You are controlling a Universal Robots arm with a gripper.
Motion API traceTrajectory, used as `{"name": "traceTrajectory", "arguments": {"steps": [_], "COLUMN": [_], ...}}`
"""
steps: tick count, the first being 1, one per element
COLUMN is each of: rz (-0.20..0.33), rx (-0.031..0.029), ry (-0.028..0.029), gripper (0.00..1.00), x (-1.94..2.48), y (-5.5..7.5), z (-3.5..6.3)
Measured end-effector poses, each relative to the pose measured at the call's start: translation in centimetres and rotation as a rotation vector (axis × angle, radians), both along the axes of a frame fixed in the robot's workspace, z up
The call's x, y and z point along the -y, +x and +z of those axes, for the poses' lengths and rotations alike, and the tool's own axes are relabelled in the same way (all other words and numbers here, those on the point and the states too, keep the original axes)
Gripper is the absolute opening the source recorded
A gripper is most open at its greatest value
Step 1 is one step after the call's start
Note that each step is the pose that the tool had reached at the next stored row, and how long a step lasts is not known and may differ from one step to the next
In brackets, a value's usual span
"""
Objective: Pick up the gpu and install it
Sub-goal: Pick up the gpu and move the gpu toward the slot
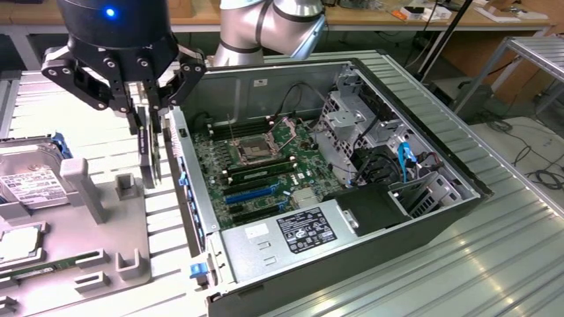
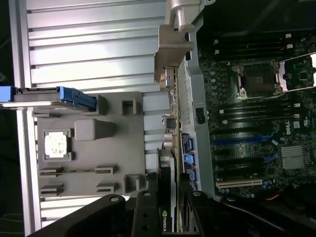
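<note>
The gpu (image 1: 152, 155) hangs edge-on, a thin dark card with a silver bracket edge. My gripper (image 1: 148, 109) is shut on its upper part. The card is lifted above the grey fixture tray (image 1: 105, 257), just outside the open computer case's (image 1: 423, 218) side wall, at the exterior view's left. In the wrist view the gpu (image 2: 167, 197) sits between my black fingers (image 2: 146, 212), its green logo facing the camera, with the gripper (image 2: 168, 217) closed on it. The motherboard (image 1: 264, 158) lies in the case, with blue expansion slots (image 1: 251, 193) near the card.
A grey hard drive (image 1: 26, 178) with a white label rests on the tray at the exterior view's left, near a processor chip (image 2: 55, 144). A power supply (image 1: 295, 231) fills the case's near corner. Drive cages and cables (image 1: 387, 152) crowd the case's right side.
</note>
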State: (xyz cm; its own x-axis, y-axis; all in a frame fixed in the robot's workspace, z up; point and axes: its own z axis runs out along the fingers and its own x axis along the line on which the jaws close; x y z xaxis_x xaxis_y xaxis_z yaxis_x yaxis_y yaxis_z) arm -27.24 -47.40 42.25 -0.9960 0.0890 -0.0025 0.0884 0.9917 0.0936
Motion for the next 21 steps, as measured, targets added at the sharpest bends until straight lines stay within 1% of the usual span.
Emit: {"name": "traceTrajectory", "arguments": {"steps": [6, 13, 16, 20, 21], "rz": [0.0, 0.0, 0.0, 0.0, 0.0], "rx": [-0.0043, -0.01, -0.0117, -0.013, -0.0141], "ry": [-0.0001, 0.0, 0.0, 0.0, -0.0001], "gripper": [0.27, 0.27, 0.27, 0.27, 0.27], "x": [0.0, 0.0, 0.0, 0.0, 0.0], "y": [1.1, 2.7, 3.4, 3.9, 4.3], "z": [0.0, 0.0, 0.0, 0.0, 0.01]}}
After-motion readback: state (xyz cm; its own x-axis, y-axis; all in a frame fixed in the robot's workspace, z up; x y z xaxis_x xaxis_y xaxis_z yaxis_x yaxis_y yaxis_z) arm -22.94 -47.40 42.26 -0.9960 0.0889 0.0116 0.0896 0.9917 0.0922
